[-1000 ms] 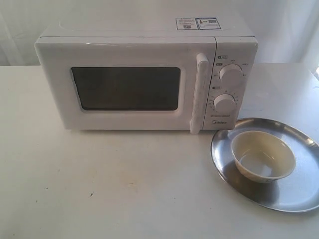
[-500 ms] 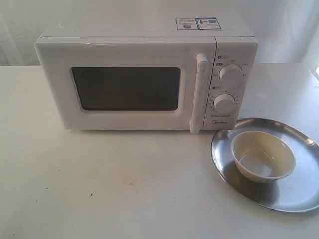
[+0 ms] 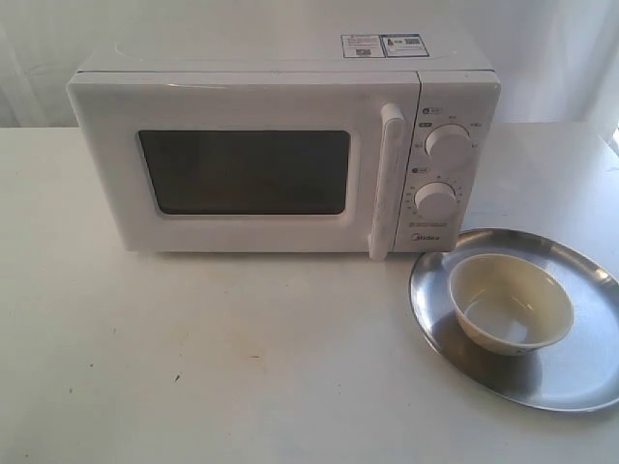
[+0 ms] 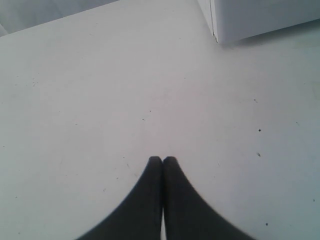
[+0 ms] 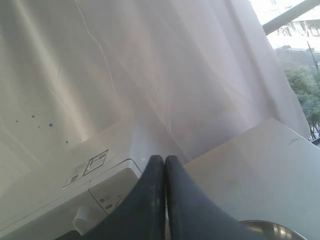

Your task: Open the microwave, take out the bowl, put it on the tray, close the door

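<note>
**Exterior view.** You have the microwave (image 3: 280,164) at the far side of the counter (image 3: 193,367). Its door (image 3: 242,106) is flush shut and the handle (image 3: 391,184) stands upright just left of the two dials (image 3: 448,145). The bowl (image 3: 511,304) sits upright inside the tray (image 3: 580,377), near right, just in front of the dial panel. It lies toward the tray's left side but inside the rim. No arm shows here.

**Left wrist view.** The left claw (image 4: 162,160) has its fingers pressed together with nothing between them. It hangs over bare counter, and a lower corner of the microwave lies beyond it, well apart.

**Right wrist view.** The right claw (image 5: 161,159) is likewise closed on nothing. It looks over the microwave's top and its stickers (image 5: 87,167) toward the white cloth (image 5: 150,75) behind. A sliver of tray rim shows past the claw.

**Progress, as judged.**
- The bowl is out and on the tray, and the door is closed, so every step reads as done.
- The dark window does not let you check the inside.
- Nothing of the task looks left for you to do.
</note>
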Motion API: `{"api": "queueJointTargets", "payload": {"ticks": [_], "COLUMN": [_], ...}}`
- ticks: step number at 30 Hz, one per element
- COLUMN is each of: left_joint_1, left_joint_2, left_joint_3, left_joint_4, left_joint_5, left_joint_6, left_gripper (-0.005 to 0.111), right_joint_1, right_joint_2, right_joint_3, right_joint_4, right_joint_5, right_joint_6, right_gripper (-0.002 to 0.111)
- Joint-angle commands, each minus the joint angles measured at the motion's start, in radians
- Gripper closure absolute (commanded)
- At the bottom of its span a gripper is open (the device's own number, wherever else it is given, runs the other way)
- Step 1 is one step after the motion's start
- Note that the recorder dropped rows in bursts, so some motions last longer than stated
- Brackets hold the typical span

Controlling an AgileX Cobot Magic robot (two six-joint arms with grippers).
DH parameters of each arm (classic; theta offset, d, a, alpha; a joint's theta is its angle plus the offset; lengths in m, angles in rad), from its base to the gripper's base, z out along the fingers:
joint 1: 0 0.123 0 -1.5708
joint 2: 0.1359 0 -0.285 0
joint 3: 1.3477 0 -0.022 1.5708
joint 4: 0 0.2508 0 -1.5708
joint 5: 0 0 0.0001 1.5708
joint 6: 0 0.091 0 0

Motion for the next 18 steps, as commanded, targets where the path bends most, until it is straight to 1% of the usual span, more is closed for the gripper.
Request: {"api": "queueJointTargets", "payload": {"ticks": [1,6,18], "left_joint_1": [-0.006,-0.006,-0.006], "left_joint_2": [-0.002,-0.002,-0.002], "left_joint_3": [-0.002,-0.002,-0.002], "left_joint_4": [-0.016,-0.016,-0.013], "left_joint_5": [0.01,0.01,0.01], "left_joint_6": [-0.066,-0.165,-0.156], "left_gripper": [0.107,0.107,0.107], "right_joint_1": [-0.007,-0.007,-0.007], "right_joint_2": [-0.005,-0.005,-0.005], "right_joint_3": [0.006,0.006,0.006], "right_joint_4": [-0.011,-0.011,-0.011], "right_joint_5": [-0.003,-0.003,-0.003], "right_joint_6": [0.002,0.002,0.002], "right_gripper": [0.108,0.108,0.108]}}
